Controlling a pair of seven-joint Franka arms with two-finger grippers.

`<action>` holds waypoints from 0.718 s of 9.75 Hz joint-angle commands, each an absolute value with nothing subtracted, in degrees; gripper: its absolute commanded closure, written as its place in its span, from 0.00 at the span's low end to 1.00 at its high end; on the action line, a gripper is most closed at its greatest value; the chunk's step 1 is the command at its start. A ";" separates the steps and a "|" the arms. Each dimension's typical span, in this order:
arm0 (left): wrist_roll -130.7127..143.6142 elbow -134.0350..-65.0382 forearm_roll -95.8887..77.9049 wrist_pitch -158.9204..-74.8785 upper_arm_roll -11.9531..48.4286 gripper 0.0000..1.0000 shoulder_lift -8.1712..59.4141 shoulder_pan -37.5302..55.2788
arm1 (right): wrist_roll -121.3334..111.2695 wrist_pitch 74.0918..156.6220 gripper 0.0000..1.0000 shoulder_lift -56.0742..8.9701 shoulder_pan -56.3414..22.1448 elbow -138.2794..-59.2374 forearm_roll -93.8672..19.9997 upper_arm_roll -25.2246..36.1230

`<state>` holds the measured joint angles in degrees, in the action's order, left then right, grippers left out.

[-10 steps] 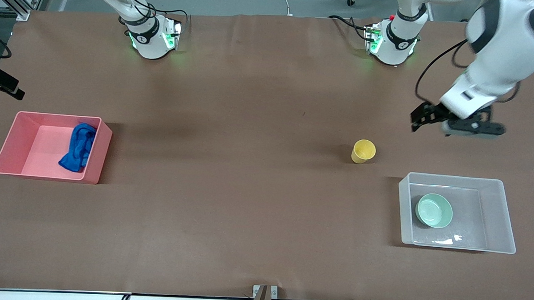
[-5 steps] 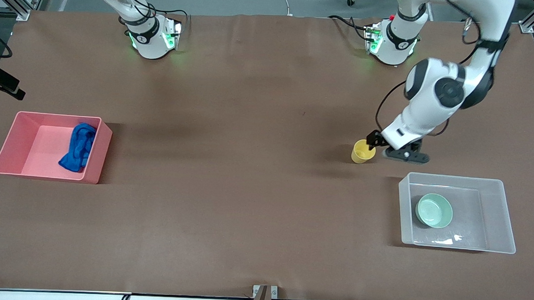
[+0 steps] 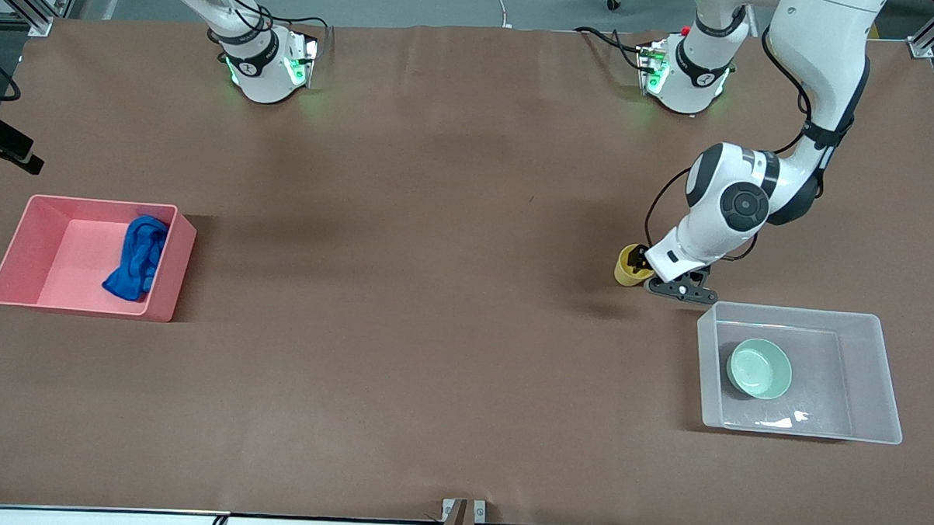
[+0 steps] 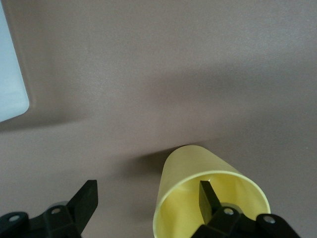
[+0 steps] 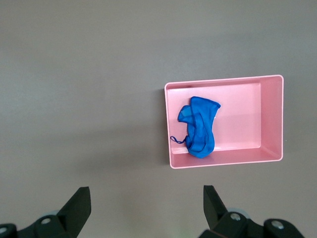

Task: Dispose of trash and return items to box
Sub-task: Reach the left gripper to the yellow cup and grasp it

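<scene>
The clear box [image 3: 869, 327] holds the bowl [image 3: 759, 369]; the cup [image 3: 626, 274] stands just beside it. My left fingers [image 4: 210, 196] straddle the cup's wall, open, gripping nothing; an off-centre squeeze could tip it. My right fingers [image 5: 214, 201] wait open, high over the pink bin [image 5: 271, 119].

left end effector [image 3: 639, 267] at yellow cup [image 3: 628, 270], grip unclear.

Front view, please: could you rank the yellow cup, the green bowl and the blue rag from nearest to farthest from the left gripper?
1. Yellow cup: at the left gripper itself, one finger inside its rim, jaws open.
2. Green bowl: in the clear bin, nearer the front camera than the cup.
3. Blue rag: in the pink bin, at the right arm's end of the table.
</scene>
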<state>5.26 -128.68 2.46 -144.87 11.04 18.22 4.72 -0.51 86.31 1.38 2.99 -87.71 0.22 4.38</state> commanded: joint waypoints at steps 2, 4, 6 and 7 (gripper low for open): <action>10.98 -129.90 3.96 -145.11 12.13 0.88 18.90 4.39 | -0.26 85.69 0.00 1.93 3.43 -87.80 0.09 4.13; 10.99 -130.96 3.96 -144.32 12.65 1.00 17.33 4.40 | 0.00 85.87 0.00 1.76 3.60 -87.72 0.17 4.31; 9.76 -129.21 3.96 -138.28 12.66 1.00 12.33 3.87 | 0.09 85.96 0.00 1.76 3.52 -87.80 0.09 4.22; 9.67 -127.46 3.78 -134.95 11.79 1.00 10.13 3.69 | 0.09 86.31 0.00 1.76 3.60 -87.72 0.17 4.22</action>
<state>9.34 -127.95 2.62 -139.05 12.04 13.49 4.50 -0.46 86.28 1.38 3.22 -87.70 0.22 4.45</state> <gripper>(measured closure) 0.965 0.000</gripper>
